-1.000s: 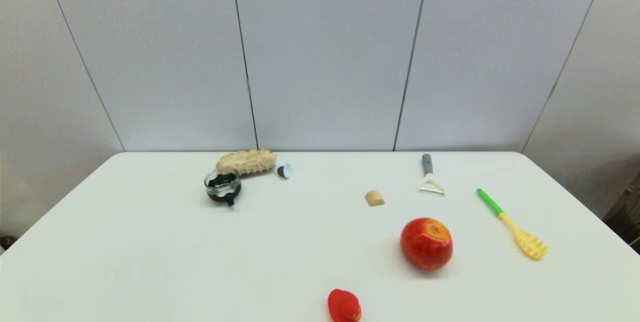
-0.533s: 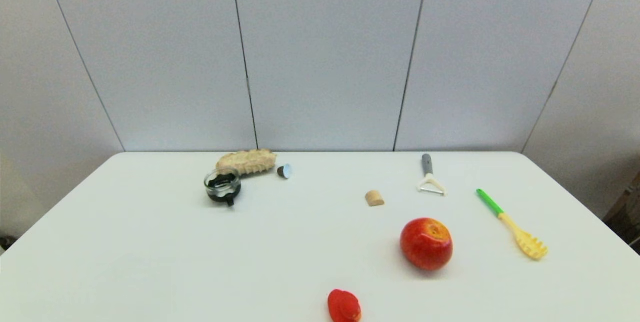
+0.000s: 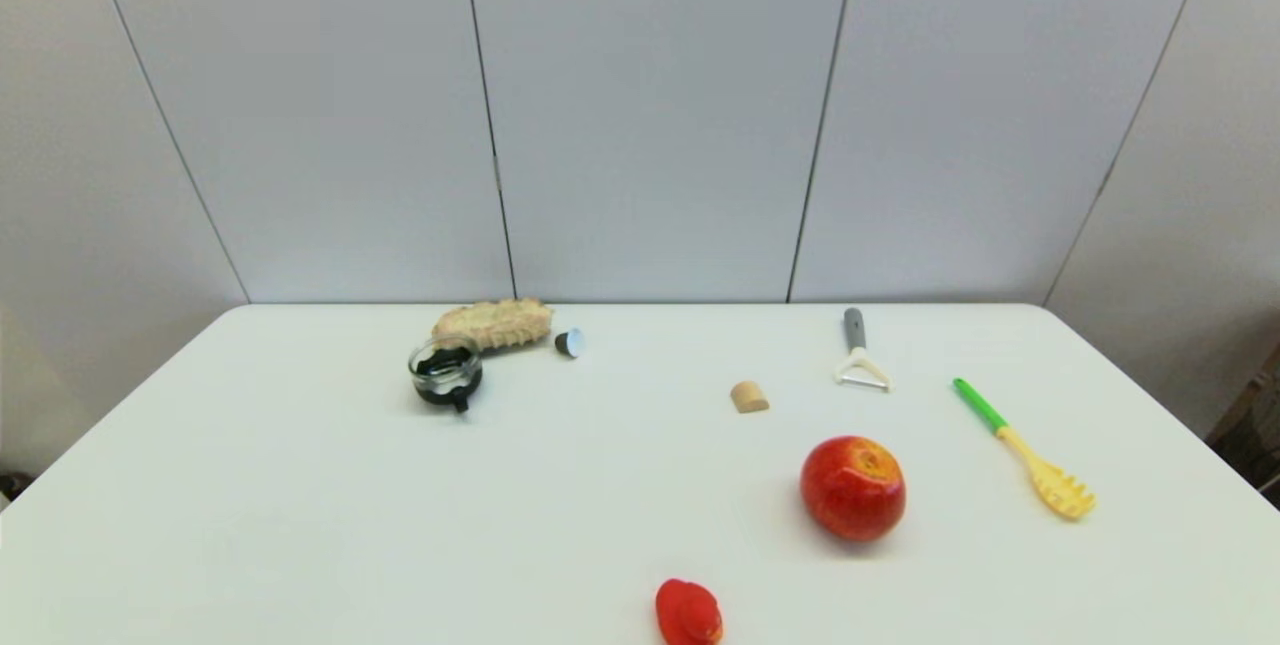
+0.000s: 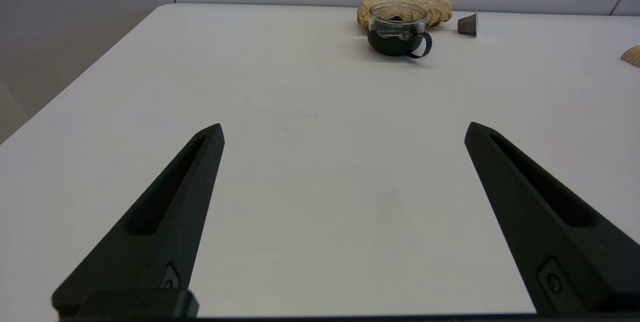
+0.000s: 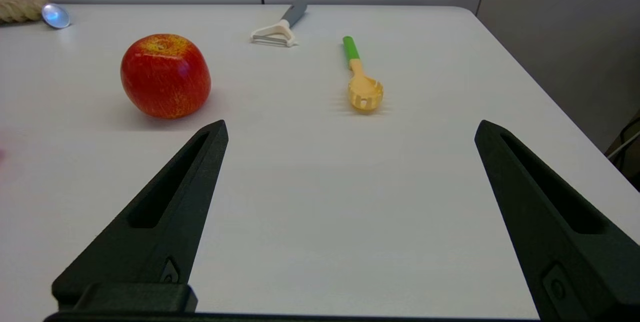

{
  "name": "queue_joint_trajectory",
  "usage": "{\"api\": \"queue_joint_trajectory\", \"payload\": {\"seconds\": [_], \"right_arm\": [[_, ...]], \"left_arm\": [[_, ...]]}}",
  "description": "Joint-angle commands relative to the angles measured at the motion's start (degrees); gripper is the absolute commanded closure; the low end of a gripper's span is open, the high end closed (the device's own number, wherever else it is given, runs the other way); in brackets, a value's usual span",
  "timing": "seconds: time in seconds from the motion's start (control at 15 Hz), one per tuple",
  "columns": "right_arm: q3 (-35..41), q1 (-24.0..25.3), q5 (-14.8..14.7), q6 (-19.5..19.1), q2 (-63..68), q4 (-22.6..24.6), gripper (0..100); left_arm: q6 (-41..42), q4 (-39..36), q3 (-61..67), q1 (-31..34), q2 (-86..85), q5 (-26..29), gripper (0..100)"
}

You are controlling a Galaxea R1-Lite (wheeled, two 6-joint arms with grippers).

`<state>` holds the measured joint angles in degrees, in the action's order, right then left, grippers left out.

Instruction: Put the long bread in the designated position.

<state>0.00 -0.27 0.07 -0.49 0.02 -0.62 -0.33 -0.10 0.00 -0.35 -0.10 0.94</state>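
The long bread point(image 3: 493, 323), a pale tan ridged loaf, lies at the table's far edge, left of centre. It also shows in the left wrist view, long bread point(image 4: 435, 3), partly hidden behind a glass cup point(image 4: 398, 29). One end of the long bread point(image 5: 20, 3) peeks into the right wrist view. My left gripper point(image 4: 342, 130) hovers open over bare table, far short of the loaf. Open too, the right gripper point(image 5: 350, 130) hangs low above the table's right side. Neither arm appears in the head view.
A glass cup point(image 3: 445, 371) with dark contents stands just in front of the loaf; a small capsule point(image 3: 569, 342) lies to its right. Elsewhere are a cork-like block point(image 3: 748, 396), a peeler point(image 3: 859, 351), a green-and-yellow pasta fork point(image 3: 1022, 448), an apple point(image 3: 852, 487) and a red piece point(image 3: 688, 612).
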Motion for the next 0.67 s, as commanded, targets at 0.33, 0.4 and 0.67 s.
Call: {"api": "queue_joint_trajectory", "payload": {"seconds": [0.33, 0.4, 0.67], "right_arm": [[0.0, 0.0, 0.0, 0.0, 0.0, 0.0, 0], [0.0, 0.0, 0.0, 0.0, 0.0, 0.0, 0], [0.0, 0.0, 0.1, 0.0, 0.0, 0.0, 0]], "left_arm": [[1.2, 0.0, 0.1, 0.0, 0.1, 0.2, 0], [1.2, 0.0, 0.1, 0.0, 0.1, 0.2, 0], [-0.3, -0.1, 0.1, 0.0, 0.1, 0.0, 0]]}}
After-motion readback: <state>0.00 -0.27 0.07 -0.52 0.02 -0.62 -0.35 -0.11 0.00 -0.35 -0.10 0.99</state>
